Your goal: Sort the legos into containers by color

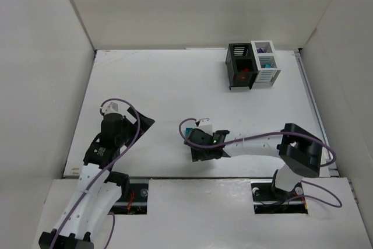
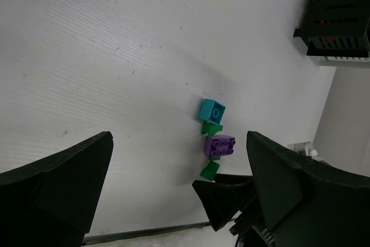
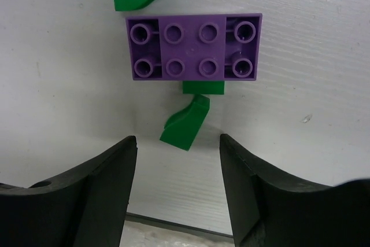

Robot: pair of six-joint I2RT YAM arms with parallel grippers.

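Several legos lie in a short row on the table: a teal brick (image 2: 212, 110), a green piece (image 2: 211, 128), a purple two-by-four brick (image 3: 193, 47) and a small green sloped piece (image 3: 186, 122) nearest my right gripper. My right gripper (image 3: 176, 140) is open and empty, its fingers just short of the green sloped piece. In the top view my right gripper (image 1: 197, 146) covers most of the row. My left gripper (image 2: 179, 137) is open and empty, well to the left of the legos. The containers, a black bin (image 1: 240, 65) and a white bin (image 1: 265, 62), stand at the far right.
The black bin holds red pieces and the white bin holds teal and purple ones. White walls enclose the table (image 1: 163, 86) on the left, back and right. The table's front edge (image 3: 173, 227) runs just behind my right fingers.
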